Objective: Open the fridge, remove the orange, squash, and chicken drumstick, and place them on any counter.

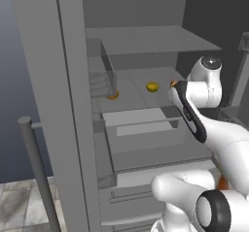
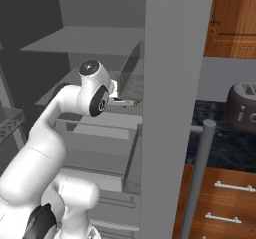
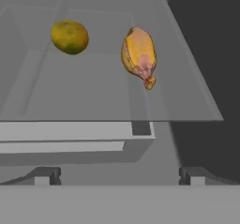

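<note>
You have the fridge [image 1: 73, 129] open, its doors swung out to either side of the arm. On the shelf [image 3: 93, 101] inside, the chicken drumstick [image 3: 139, 56] lies right of a round fruit [image 3: 70, 37], apart from it. The pincer [image 3: 119, 177] hangs before the shelf's front edge.
</note>
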You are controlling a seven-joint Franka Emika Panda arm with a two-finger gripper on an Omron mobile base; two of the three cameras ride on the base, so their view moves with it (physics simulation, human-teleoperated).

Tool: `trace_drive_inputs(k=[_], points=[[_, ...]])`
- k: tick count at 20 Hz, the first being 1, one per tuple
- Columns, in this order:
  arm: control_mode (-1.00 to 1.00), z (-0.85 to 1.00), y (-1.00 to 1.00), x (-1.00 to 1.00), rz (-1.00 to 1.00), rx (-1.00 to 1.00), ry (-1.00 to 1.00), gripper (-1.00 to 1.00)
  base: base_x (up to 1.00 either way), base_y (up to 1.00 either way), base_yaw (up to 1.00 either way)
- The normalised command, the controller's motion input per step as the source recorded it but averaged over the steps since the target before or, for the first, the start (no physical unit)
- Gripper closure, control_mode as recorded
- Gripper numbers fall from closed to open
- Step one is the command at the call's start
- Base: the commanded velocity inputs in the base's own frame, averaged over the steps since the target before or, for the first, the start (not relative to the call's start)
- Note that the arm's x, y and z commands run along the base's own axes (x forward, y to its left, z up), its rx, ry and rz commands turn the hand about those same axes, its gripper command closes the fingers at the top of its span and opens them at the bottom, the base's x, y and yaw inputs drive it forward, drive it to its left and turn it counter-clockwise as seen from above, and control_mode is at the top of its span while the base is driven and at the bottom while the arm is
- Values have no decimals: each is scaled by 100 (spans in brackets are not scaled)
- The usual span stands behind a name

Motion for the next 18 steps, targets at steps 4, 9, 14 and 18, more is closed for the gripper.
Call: trace_drive_inputs(k=[4,9,14,18], points=[[-100,-22,-25,42,0,0,0,-100,0,0,0],[-100,-18,-26,52,0,0,0,-100,0,0,0],[-100,-12,-21,47,0,0,0,-100,0,0,0],[-100,-11,-5,44,0,0,0,-100,0,0,0]])
